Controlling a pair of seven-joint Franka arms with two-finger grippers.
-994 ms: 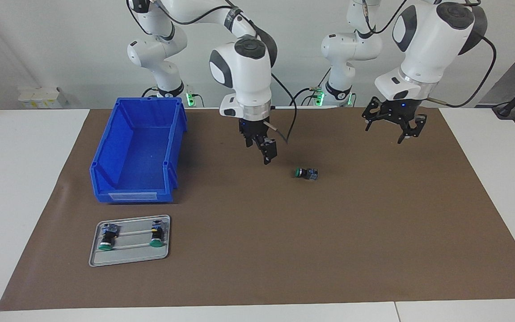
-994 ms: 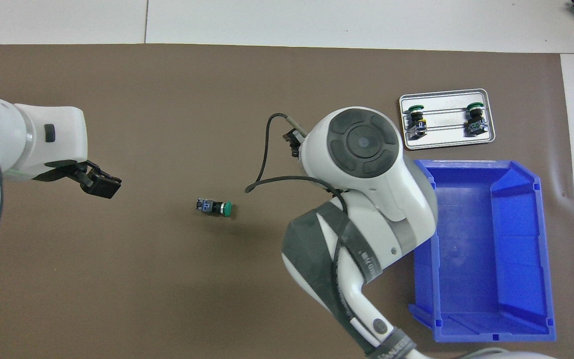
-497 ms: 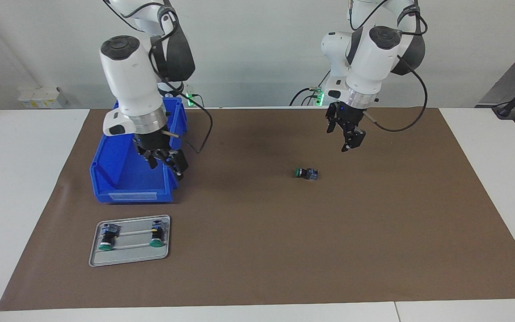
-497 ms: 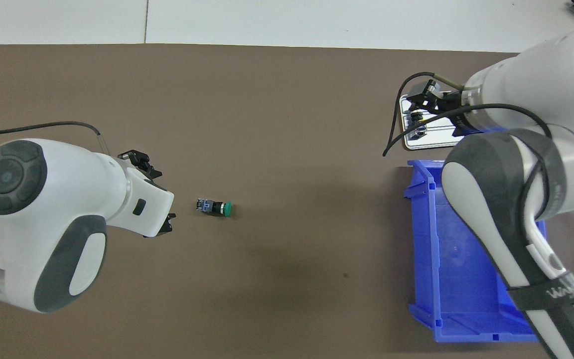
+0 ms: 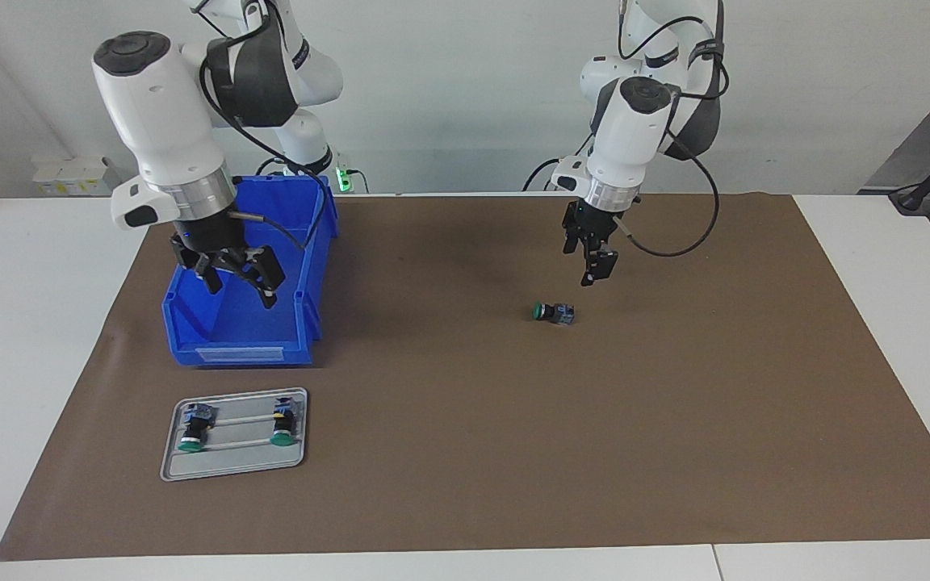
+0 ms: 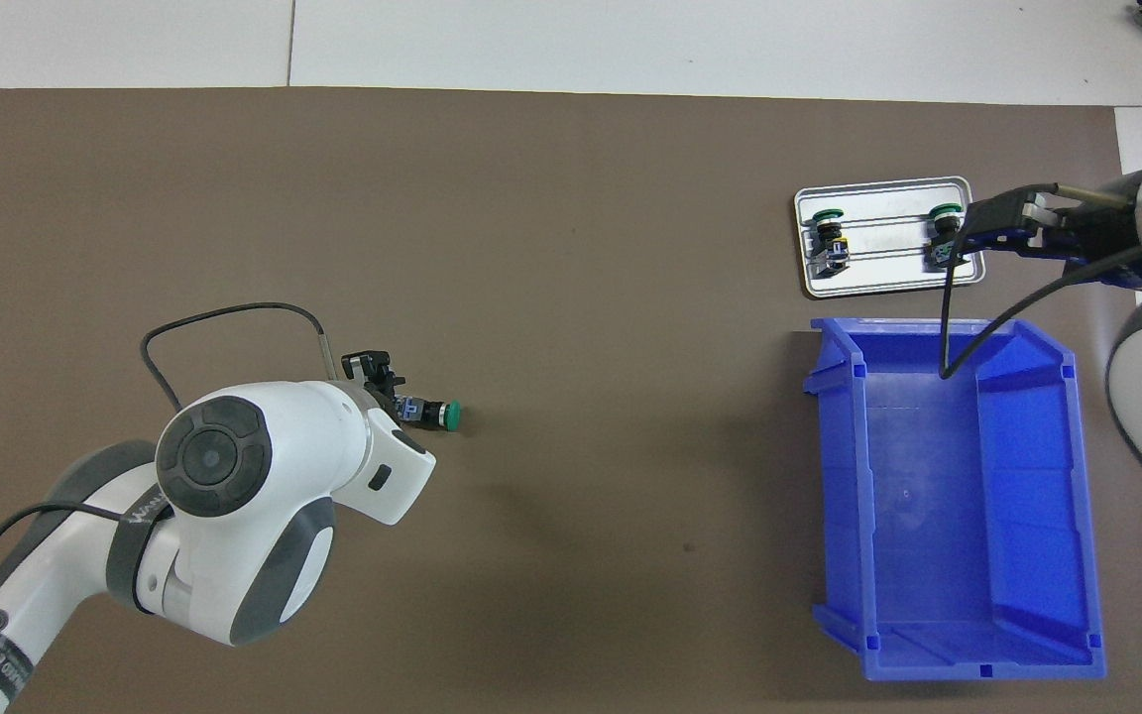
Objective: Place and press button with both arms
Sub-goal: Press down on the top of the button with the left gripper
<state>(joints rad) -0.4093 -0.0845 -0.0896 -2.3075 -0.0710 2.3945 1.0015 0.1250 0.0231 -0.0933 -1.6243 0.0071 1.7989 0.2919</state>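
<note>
Bright, even light from above fills both views. Shadows on the brown mat (image 5: 465, 452) are soft and faint, a dim smudge under each arm and a darker strip beside the blue bin (image 5: 249, 274). The metal tray (image 6: 885, 285) shines pale without hard glare. Focus is sharp throughout; edges look straight.

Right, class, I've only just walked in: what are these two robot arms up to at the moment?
Neither arm holds anything yet. The left gripper hangs just above a loose green push-button lying on its side on the brown mat. The right gripper, fingers open, is raised over the empty blue bin. Two more green push-buttons sit on a grey metal tray, farther from the robots than the bin.
</note>
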